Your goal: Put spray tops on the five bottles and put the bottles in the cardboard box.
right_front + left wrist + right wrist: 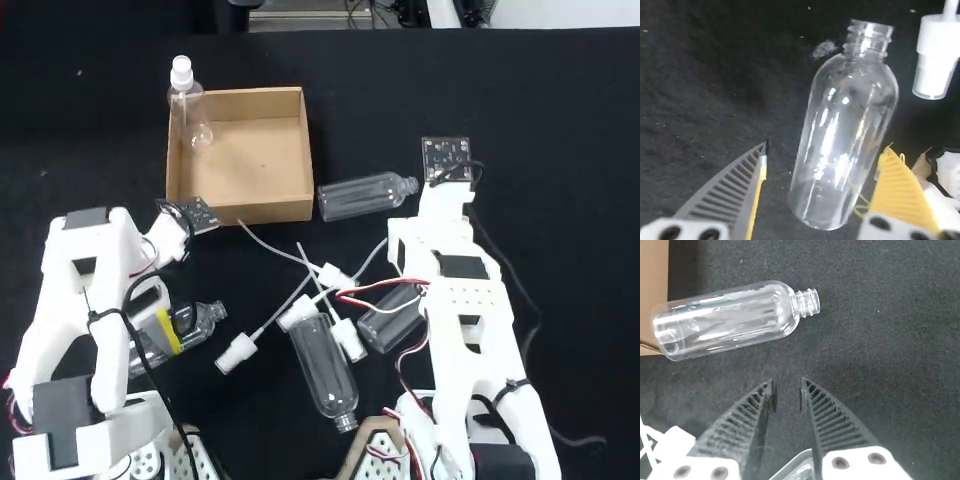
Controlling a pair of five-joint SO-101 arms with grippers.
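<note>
My left gripper (pixel 826 147) is open, its grey and yellow fingers (pixel 902 185) on either side of a clear uncapped bottle (pixel 845 125) lying on the black table; this bottle (pixel 190 325) is at the front left. A spray top (pixel 935 55) lies just past its neck. My right gripper (pixel 787 384) is open by a narrow gap with nothing in it, pointing at another uncapped bottle (pixel 730 320) lying against the cardboard box (pixel 240 155). A bottle with a spray top (pixel 187 100) leans in the box's far left corner. Two more uncapped bottles (pixel 325 370) (pixel 390 315) lie near the front.
Several loose spray tops (pixel 237 353) (pixel 330 272) with long thin tubes lie tangled in the middle of the table. The box's corner (pixel 652 295) is beside the bottle near my right gripper. Red and white cables hang by the right arm (pixel 465 300).
</note>
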